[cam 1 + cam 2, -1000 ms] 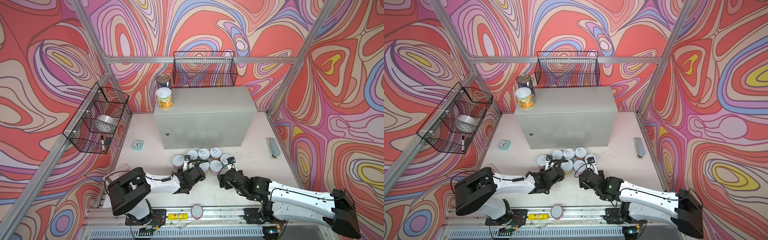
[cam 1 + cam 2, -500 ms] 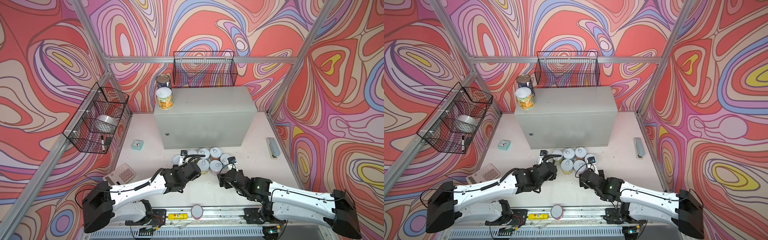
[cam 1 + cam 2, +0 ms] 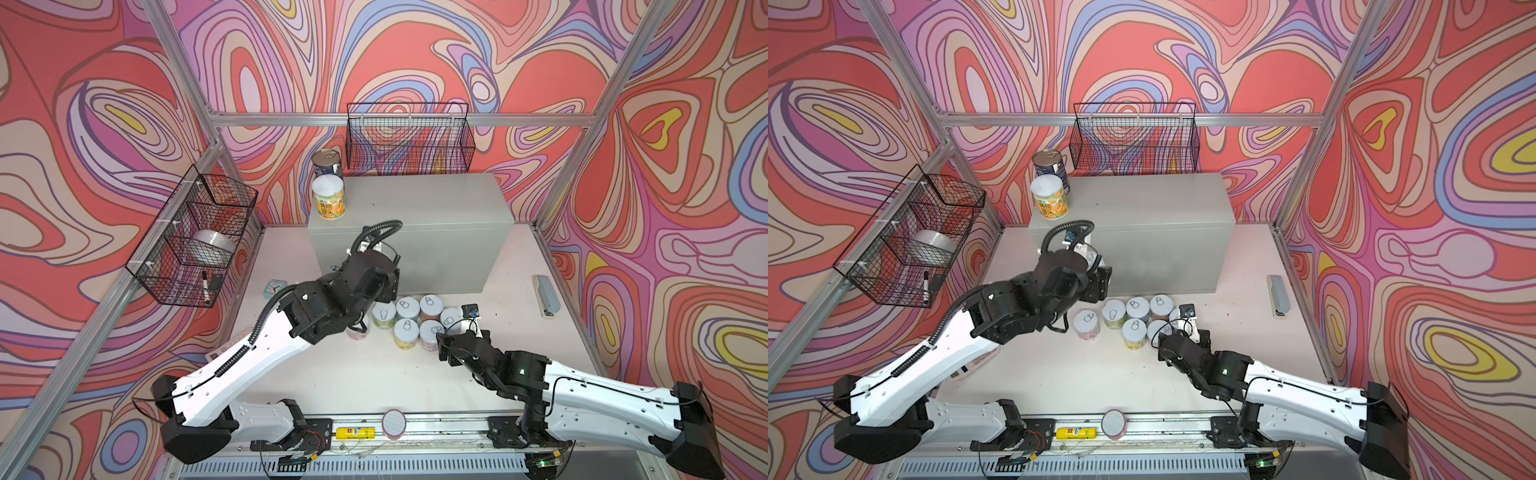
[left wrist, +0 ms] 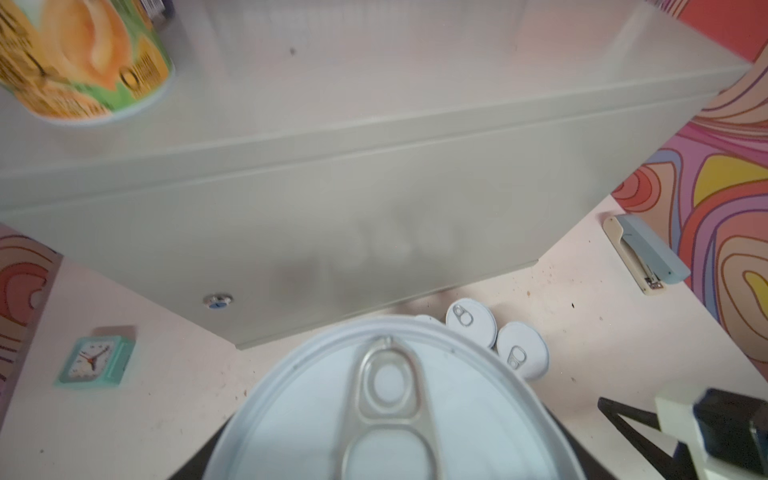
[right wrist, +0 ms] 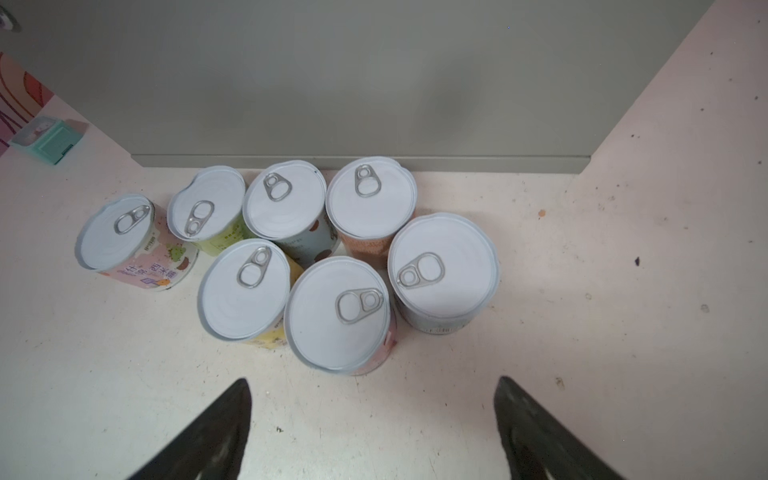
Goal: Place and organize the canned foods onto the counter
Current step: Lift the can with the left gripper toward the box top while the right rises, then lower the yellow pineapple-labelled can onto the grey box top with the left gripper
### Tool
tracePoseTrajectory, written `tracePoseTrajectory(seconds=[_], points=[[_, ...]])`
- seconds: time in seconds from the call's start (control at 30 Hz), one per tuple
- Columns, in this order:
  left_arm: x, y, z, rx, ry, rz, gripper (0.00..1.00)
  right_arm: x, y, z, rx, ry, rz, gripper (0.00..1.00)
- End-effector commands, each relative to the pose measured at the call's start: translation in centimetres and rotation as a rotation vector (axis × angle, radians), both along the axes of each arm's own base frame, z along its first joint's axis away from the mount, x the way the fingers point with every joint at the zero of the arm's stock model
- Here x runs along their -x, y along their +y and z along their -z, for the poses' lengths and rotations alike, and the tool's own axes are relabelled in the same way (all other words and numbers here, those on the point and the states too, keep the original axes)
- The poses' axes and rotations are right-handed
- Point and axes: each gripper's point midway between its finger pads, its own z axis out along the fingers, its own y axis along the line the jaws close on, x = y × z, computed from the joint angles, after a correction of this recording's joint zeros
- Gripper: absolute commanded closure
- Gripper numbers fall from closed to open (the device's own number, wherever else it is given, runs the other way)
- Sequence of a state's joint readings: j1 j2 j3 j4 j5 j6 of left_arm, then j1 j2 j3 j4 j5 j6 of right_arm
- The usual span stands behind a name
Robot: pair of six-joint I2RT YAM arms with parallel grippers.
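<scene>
1. Two tall tins appear in both top views. The yellow-orange tin (image 3: 328, 201) and, behind it, the dark blue tin (image 3: 327, 164) stand upright at the left end of the grey bench (image 3: 424, 199). Seven short tins (image 3: 406, 328) cluster on the white bench (image 3: 374, 374), just in front of the grey bench. The left pincer (image 3: 384, 259) hangs before the grey bench's front face, above the cluster's left end. The right pincer (image 3: 455, 338) sits low, just beside the cluster's near right tins.
2. Left wrist view: the left pincer is closed on the held tin (image 4: 386, 415), which is upright with its white pull-tab lid uppermost. The grey bench's front, with its round lock (image 4: 218, 300), lies beyond, and the yellow-orange tin stands on its top.
3. Right wrist view: the right pincer's fingers (image 5: 216, 432) stand wide apart, gripping nothing. The seven short tins stand upright just ahead, their rear row near the grey bench's base.
</scene>
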State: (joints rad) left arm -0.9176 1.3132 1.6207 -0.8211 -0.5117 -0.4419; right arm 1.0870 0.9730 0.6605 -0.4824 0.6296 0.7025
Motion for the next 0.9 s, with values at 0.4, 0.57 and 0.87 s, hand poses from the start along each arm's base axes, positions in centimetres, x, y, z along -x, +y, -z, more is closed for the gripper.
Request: tracePoseTrajectory(seconds=[0.4, 0.57, 0.87], points=[[-10.3, -0.8, -5.8, -0.081, -0.052, 0.007, 1.0, -5.4, 2.0, -10.7, 0.003, -0.044, -0.033, 0.04], [-12.6, -1.2, -5.8, -0.061, -0.058, 0.001, 1.0, -7.1, -0.3, -10.1, -0.005, -0.024, 0.015, 0.04], [-16.0, -0.8, -4.7, -0.012, -0.039, -0.027, 1.0, -8.4, -1.7, -10.4, -0.01, -0.025, 0.038, 0.04]])
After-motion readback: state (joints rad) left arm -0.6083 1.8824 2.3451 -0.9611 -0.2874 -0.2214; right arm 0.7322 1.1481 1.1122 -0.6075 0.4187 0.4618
